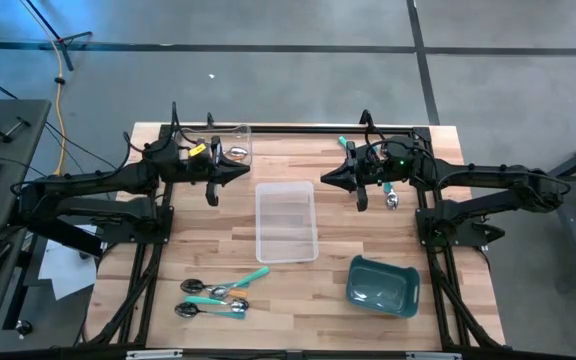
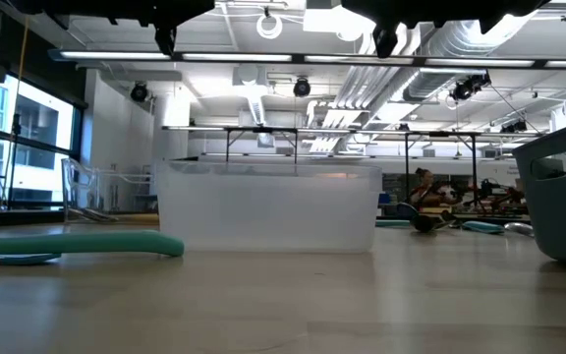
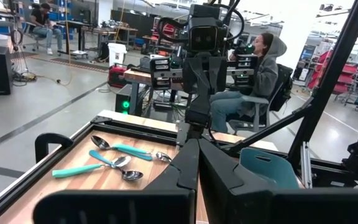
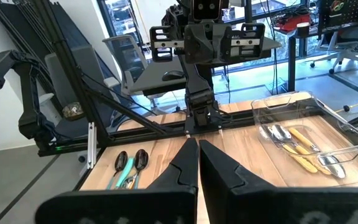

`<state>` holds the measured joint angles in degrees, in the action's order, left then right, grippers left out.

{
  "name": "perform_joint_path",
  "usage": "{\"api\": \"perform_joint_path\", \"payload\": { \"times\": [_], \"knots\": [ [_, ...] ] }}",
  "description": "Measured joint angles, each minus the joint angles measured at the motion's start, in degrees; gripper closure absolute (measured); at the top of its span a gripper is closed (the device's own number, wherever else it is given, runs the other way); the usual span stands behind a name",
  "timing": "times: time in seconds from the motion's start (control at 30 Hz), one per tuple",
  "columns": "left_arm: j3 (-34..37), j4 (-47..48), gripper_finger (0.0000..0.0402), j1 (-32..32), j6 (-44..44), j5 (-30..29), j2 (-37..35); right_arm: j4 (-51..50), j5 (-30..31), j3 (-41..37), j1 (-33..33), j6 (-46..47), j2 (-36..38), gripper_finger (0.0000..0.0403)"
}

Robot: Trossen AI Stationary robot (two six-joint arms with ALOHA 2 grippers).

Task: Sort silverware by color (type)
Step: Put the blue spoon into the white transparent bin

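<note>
1. Bare wood surrounds the clear rectangular plastic tray (image 1: pixel 287 221) at table centre.
2. My left gripper (image 1: pixel 240 172) and right gripper (image 1: pixel 328 180) hover closed, empty.
3. Teal-handled metal spoons (image 1: pixel 218 296) lie near-left.

- My table (image 1: pixel 298 290): wood top, black frame.
- Clear tray (image 1: pixel 286 222): centre of table, empty.
- Second clear tray (image 1: pixel 236 142): far edge, left side.
- Teal bin (image 1: pixel 382 285): near right, well apart from the centre tray.
- Seated person (image 3: pixel 263 71): beyond my table.
</note>
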<state>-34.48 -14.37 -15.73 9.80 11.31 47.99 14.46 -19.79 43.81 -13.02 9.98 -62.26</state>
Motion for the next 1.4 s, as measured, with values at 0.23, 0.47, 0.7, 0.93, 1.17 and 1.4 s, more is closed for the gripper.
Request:
{"api": "perform_joint_path", "payload": {
  "times": [0.23,0.47,0.7,0.93,1.17,1.4],
  "knots": [
    [0.0,0.0,0.0401,0.0,0.2,0.0,0.0,-0.5,1.5,0.3,0.0,3.6,0.0,0.0403],
    [0.0,-0.1,0.0401,0.0,1.5,0.1,0.0,-14.2,21.8,6.2,-1.1,13.5,0.0,0.0403],
    [0.0,-0.1,0.0401,0.0,1.6,0.1,0.0,-31.9,30.8,8.9,-7.7,23.8,0.0,0.0403],
    [0.0,0.0,0.0401,0.0,1.6,0.1,0.0,-44.8,30.7,7.1,-12.8,30.2,-1.4,0.0382],
    [0.0,0.0,0.0401,0.0,1.6,0.1,0.0,-48.7,28.2,7.0,-16.7,36.7,-9.6,0.0290],
    [0.0,0.0,0.0401,0.0,1.6,0.1,0.0,-50.2,30.3,7.0,-19.3,41.5,-20.7,0.0264]
  ]
}}
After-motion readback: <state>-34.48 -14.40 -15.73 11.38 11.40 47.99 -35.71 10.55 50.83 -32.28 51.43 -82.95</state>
